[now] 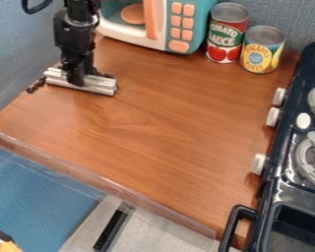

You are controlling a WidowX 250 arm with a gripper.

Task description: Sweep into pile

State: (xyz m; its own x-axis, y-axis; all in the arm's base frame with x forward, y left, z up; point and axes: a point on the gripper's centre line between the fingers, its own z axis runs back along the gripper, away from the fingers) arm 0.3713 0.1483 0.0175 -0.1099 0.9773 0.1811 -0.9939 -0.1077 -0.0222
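My black gripper (77, 78) hangs down at the upper left of the wooden counter, right at a silver metal bar. The bar (98, 84) lies low over the counter and runs from the left wall side toward the middle. Small dark bits (35, 85) sit on the counter just off the bar's left end, and more dark bits show along the bar's back edge and around its right end. The gripper's lower part overlaps the bar, so how it holds the bar is hidden.
Behind stands a toy microwave (157, 22) in teal, white and orange. A red tomato can (226, 33) and a yellow pineapple can (261, 50) are at the back right. A dark toy stove (298, 147) lines the right side. A clear rim (108, 184) edges the counter's front.
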